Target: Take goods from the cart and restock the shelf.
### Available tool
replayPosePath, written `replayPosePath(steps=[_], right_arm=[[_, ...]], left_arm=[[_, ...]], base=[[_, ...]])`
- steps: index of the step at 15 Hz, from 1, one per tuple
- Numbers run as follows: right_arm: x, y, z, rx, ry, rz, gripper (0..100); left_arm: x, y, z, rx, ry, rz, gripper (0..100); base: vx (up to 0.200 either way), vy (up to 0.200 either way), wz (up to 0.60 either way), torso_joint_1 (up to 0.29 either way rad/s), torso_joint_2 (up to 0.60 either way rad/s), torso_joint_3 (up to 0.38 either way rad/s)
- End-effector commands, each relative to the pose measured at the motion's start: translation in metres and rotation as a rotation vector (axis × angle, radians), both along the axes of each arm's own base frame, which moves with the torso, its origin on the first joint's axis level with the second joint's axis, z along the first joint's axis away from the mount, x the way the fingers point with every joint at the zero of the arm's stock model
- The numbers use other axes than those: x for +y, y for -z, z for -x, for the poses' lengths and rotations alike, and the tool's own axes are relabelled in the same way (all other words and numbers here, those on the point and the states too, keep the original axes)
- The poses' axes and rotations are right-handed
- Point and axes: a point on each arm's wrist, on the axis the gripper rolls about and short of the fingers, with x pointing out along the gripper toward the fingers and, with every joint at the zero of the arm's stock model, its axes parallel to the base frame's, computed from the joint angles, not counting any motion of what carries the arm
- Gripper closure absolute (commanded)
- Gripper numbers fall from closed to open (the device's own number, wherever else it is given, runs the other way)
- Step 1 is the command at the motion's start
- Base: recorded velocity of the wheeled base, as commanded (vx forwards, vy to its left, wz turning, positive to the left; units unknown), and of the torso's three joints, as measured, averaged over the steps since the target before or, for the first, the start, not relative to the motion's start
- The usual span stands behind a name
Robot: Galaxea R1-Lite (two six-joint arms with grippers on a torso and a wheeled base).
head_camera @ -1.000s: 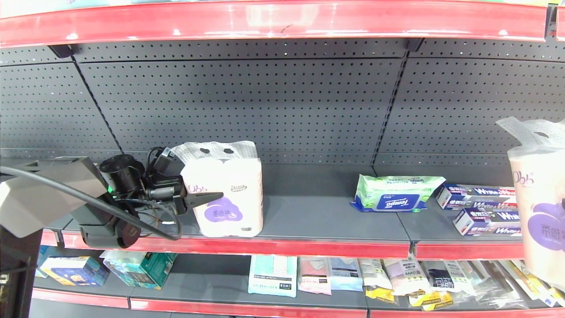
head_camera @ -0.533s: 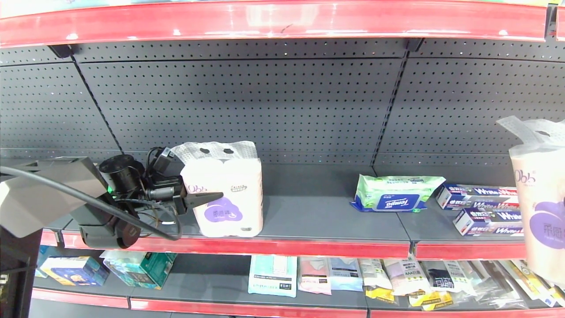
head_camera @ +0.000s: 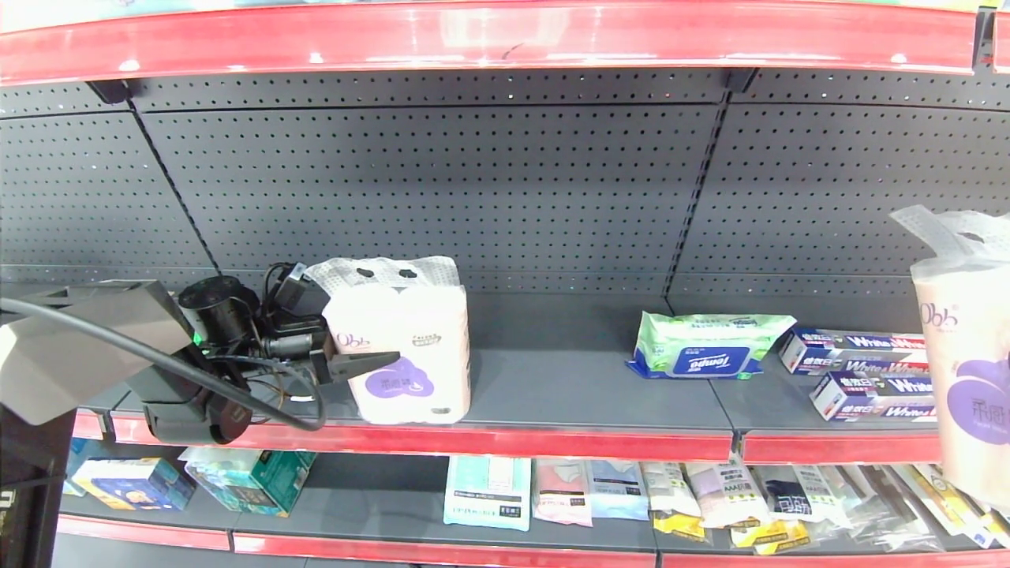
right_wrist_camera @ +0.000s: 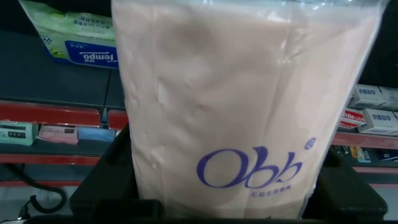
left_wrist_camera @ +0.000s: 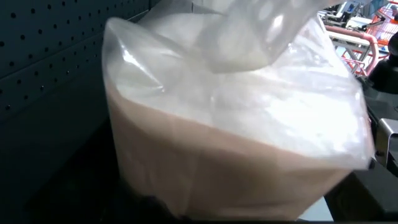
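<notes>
— Jaws first: tagged right gripper (right_wrist_camera: 224,158) as clamped on both sides of the right tissue pack (head_camera: 966,355), carried upright in mid-air in front of the right end of the shelf (head_camera: 568,379), not set down yet. Got the left side?

— Tagged left gripper (head_camera: 371,359) at the shelf's left end, right up against the left tissue pack (head_camera: 410,339). Couldn't tell clamped or slack, so no call on those jaws. Marked that pack standing upright on the shelf, close to the front lip, handle flap on top.

— Why upright, why near the lip?

— Judged as facing: print turned out to the aisle, flat base down against toppling. Held by the sides, probably, to spare the soft rolls and avoid tearing the film at the flap. Guessed the left placement nearly done, with drawing back pending.

— And the right tissue pack?

— Noted bare shelf between the left tissue pack and the wet-wipes pack (head_camera: 706,347), toothpaste boxes (head_camera: 860,375) just beside that. Reckoned the gap as its spot, next to the twin, like goods grouped. Held high and out front, presumably, to clear the lip before going in. Flagged risks: slippery film, squashy load, easy to knock the standing pack off the edge.
</notes>
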Motion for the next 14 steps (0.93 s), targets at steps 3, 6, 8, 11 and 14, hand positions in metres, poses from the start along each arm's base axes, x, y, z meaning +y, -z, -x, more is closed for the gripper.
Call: replayPosePath(steps=[3, 6, 8, 11, 14], right_arm=[[0.0, 0.001, 0.0, 0.003, 0.0, -0.002, 100], [0.0, 0.001, 0.0, 0.005, 0.002, -0.002, 100], [0.0, 0.001, 0.0, 0.003, 0.002, -0.002, 100], [0.0, 0.002, 0.0, 0.006, 0.002, -0.002, 100], [0.0, 0.002, 0.001, 0.003, -0.002, -0.001, 100]], left_arm=[[0.0, 0.0, 0.0, 0.008, 0.001, 0.002, 0], [0.002, -0.01, 0.003, -0.007, -0.005, 0.004, 0], [0.002, -0.024, 0.008, -0.024, -0.006, 0.006, 0], [0.004, -0.036, 0.012, -0.048, -0.024, 0.009, 0], [0.01, -0.054, 0.016, -0.084, -0.067, 0.017, 0]], base=[[0.0, 0.0, 0.0, 0.0, 0.0, 0.0], [0.0, 0.0, 0.0, 0.0, 0.0, 0.0], [0.0, 0.0, 0.0, 0.0, 0.0, 0.0], [0.0, 0.0, 0.0, 0.0, 0.0, 0.0], [0.0, 0.0, 0.0, 0.0, 0.0, 0.0]])
